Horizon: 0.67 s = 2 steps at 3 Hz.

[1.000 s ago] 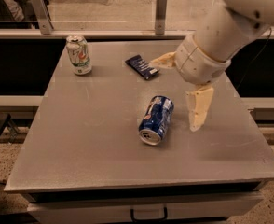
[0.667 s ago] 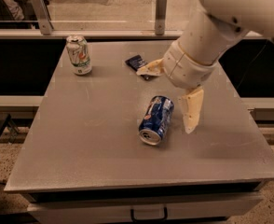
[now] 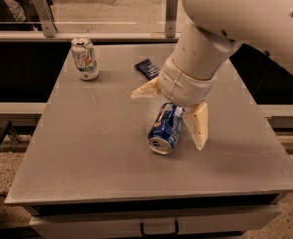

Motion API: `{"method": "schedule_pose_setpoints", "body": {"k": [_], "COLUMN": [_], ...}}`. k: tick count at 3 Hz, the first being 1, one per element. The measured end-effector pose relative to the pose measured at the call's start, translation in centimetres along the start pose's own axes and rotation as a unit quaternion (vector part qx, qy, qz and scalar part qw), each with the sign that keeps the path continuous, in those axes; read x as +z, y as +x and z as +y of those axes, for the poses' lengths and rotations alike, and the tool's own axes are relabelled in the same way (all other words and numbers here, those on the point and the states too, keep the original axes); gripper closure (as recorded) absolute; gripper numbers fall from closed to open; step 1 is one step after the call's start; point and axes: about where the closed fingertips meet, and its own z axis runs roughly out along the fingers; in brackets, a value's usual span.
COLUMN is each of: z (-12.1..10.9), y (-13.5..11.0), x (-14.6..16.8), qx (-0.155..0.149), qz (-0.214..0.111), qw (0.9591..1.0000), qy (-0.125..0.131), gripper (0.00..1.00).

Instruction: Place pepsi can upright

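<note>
One dark handle (image 3: 159,228) is sitting on the pale drawer front nearest us; above it we are seeing the flat grey tabletop (image 3: 86,153); near its middle the dark blue aluminium pepsi can (image 3: 165,128) with white markings is lying on its side, a silver end facing us; the white arm's gripper (image 3: 172,108) is hanging over the can's far end, jaws spread wide apart, one cream finger (image 3: 199,126) just beside the can; behind, a flat dark blue snack packet (image 3: 146,67) is lying partly hidden by the arm; farthest, a white-and-green soda can (image 3: 84,58) is standing upright.
</note>
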Motion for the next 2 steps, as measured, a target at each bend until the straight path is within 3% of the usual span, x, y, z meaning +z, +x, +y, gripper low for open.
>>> {"method": "schedule_pose_setpoints", "body": {"k": [2], "z": [0.9], "y": [-1.1], "x": [1.9], "qx": [-0.061], "qz": [0.015], "qw": [0.9971], "qy": [-0.042], "gripper": [0.00]}}
